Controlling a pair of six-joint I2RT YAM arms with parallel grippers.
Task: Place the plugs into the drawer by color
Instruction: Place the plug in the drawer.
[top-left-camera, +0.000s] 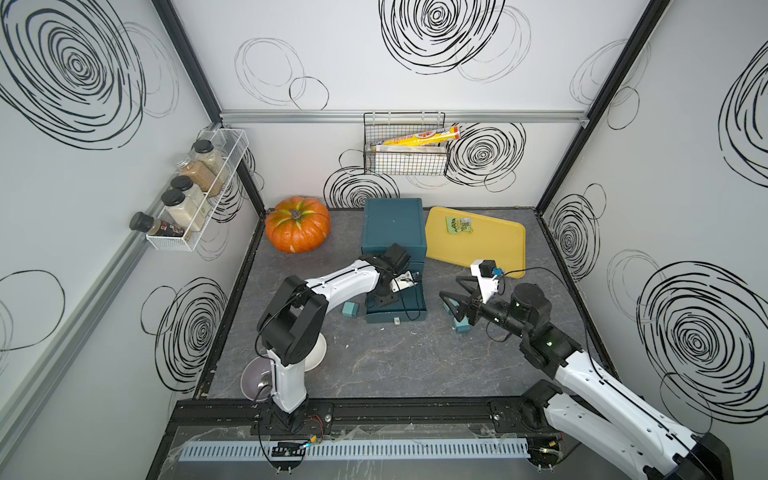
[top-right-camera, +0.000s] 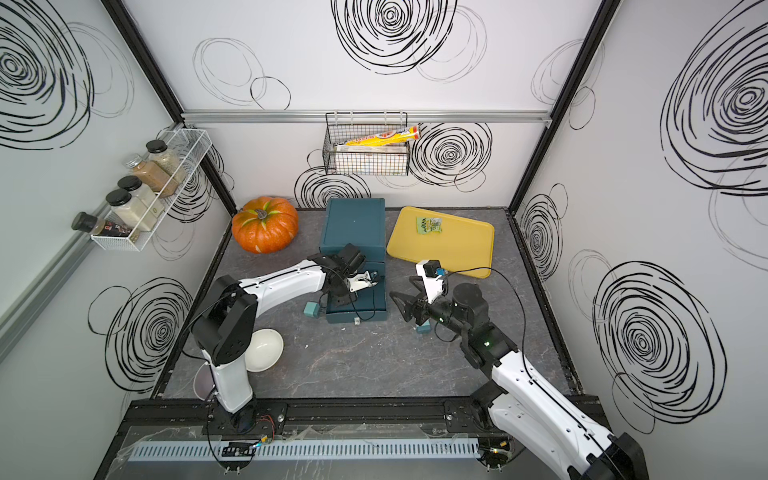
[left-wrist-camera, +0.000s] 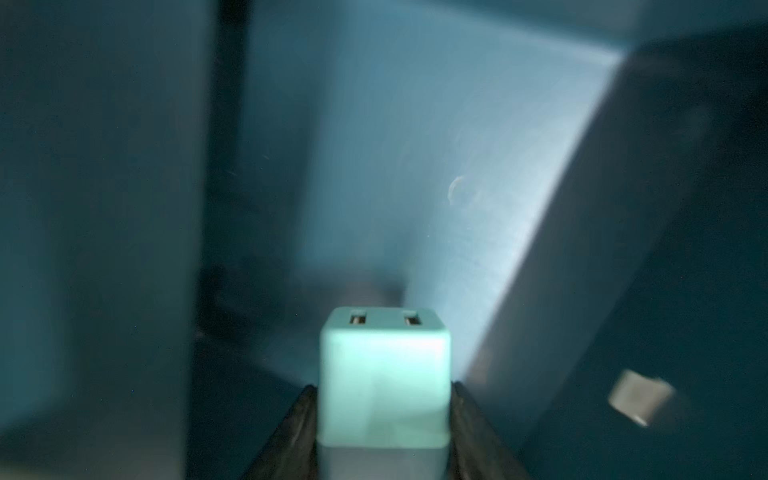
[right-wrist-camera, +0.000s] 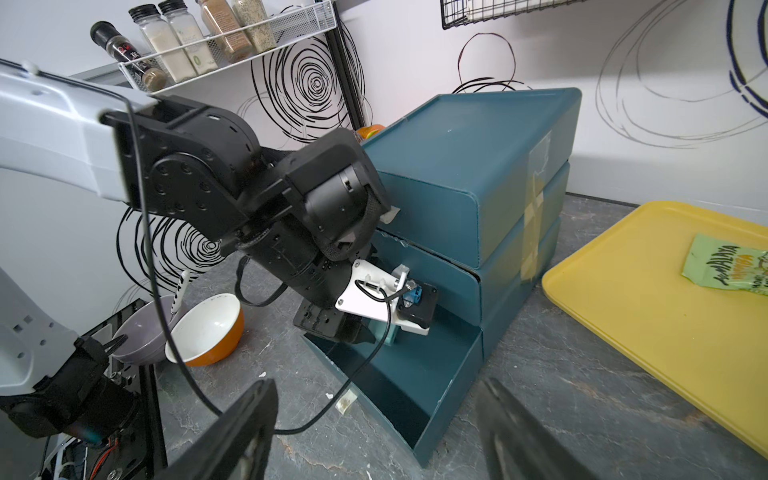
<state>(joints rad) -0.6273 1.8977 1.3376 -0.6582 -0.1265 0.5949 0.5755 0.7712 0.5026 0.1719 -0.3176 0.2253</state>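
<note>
In both top views the cabinet (top-left-camera: 394, 224) stood at the back of the table (top-left-camera: 374, 365) with its bottom drawer (top-left-camera: 411, 311) pulled out. The left gripper (top-left-camera: 381, 303) hung over that drawer. One teal plug (top-left-camera: 350, 309) lay on the table just beside the drawer, and another (top-left-camera: 460, 325) lay just under the right gripper (top-left-camera: 449, 286), whose jaws stood wide with nothing between them. The left wrist view showed a third teal plug (left-wrist-camera: 384, 374) pinched by two flat sides between the left jaws, with the drawer's blurred teal walls around it. The right wrist view showed that same plug (right-wrist-camera: 388, 334) low in the drawer, though I could not tell whether it touched the floor, and the right fingers (right-wrist-camera: 249, 432) spread apart and empty. The plug looked light, rigid and smooth, so it would likely slip or twist under a loose pinch. The flat opposite sides, clear of the prongs, seemed the best hold. No yellow or pink plug showed.
</note>
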